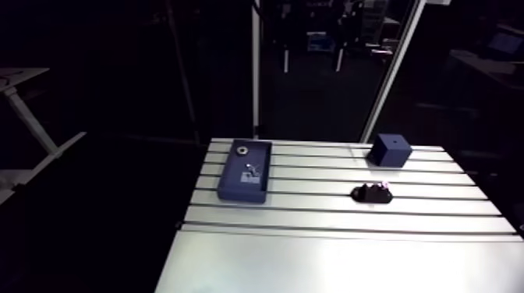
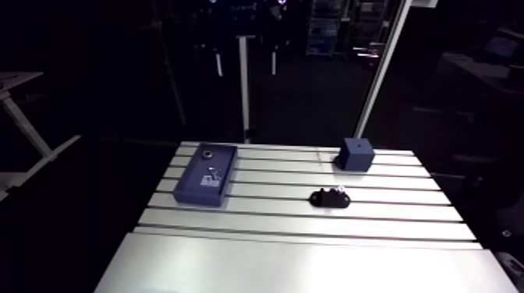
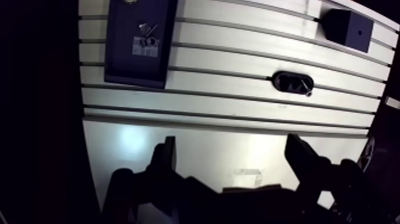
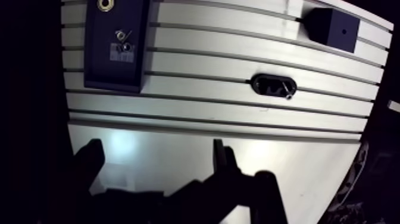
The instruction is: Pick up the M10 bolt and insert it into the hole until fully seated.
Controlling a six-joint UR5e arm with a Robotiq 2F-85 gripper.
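Observation:
A black oval holder (image 3: 293, 83) lies on the slotted table's middle right, with a small metal bolt (image 4: 287, 90) resting at its end. A dark blue cube (image 1: 389, 149) with a small hole (image 4: 343, 31) in its top face stands at the table's far right corner. In the wrist view my gripper (image 3: 232, 146) hovers over the near, plain part of the table, well short of the holder. Its two dark fingers (image 3: 166, 156) are spread wide with nothing between them. The gripper does not show in the arm view.
A flat dark blue tray (image 1: 234, 189) sits at the table's far left, holding a metal ring (image 4: 106, 5), small metal parts (image 4: 124, 37) and a label. The table's left edge (image 1: 175, 241) drops into darkness.

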